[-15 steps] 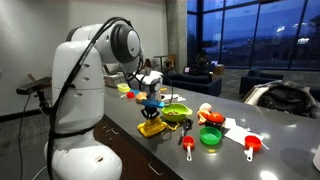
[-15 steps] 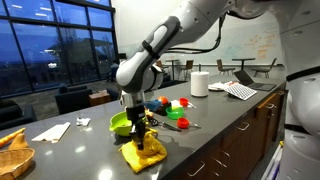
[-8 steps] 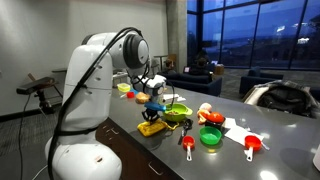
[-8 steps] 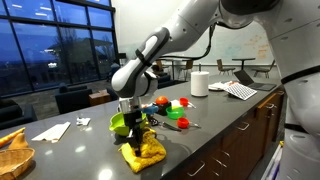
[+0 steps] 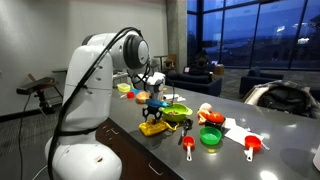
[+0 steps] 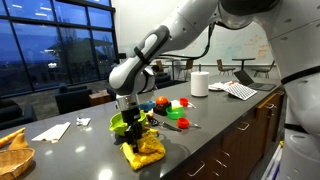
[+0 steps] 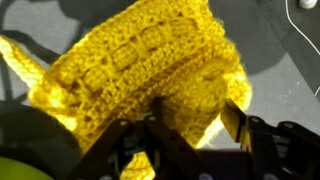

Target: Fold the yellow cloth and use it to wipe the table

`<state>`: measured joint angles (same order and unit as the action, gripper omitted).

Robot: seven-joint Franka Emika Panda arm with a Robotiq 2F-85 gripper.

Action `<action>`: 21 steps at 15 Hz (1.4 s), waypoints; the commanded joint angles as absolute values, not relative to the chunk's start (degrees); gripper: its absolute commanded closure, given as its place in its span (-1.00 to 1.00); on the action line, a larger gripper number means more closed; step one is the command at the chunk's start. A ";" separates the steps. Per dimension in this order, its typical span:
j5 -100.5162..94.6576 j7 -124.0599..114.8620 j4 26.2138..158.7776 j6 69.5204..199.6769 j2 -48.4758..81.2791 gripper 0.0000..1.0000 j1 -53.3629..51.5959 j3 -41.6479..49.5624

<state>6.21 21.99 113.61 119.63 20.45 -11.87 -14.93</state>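
Note:
The yellow cloth [image 5: 152, 128] [image 6: 143, 150] lies rumpled and doubled over on the table [image 6: 85, 155] near its front edge. In the wrist view its knitted surface [image 7: 140, 70] fills most of the picture. My gripper [image 6: 134, 128] [image 5: 153, 108] points down at a slight tilt over the cloth's top. Its jaws stand apart: in the wrist view the gripper [image 7: 194, 103] has the cloth's near fold between the fingers, the left finger over the fabric and the right finger a little off its edge. The cloth rests on the table and is not lifted.
A yellow-green bowl [image 5: 176, 112] [image 6: 122, 123] stands right behind the cloth. Beyond it lie a green bowl [image 5: 210, 136], red measuring cups [image 5: 251, 146] and small toys. A paper towel roll [image 6: 199, 83] and papers [image 6: 240, 90] sit farther along. A white napkin [image 6: 50, 130] lies at the other end.
The jaws were shut on the cloth a second ago and have now spread apart. The cloth has settled onto the table; the arm has shifted slightly.

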 commanded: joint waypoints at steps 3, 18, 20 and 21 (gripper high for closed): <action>2.44 17.72 114.58 118.13 15.84 -1.00 -12.03 -14.25; 3.04 14.49 119.85 121.64 14.10 1.00 -10.75 -12.74; 3.07 14.06 120.41 122.29 14.92 1.00 -11.07 -12.97; 3.02 13.87 120.62 122.47 15.26 1.00 -11.26 -13.12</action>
<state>2.77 15.14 119.22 121.05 15.15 -10.78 -12.69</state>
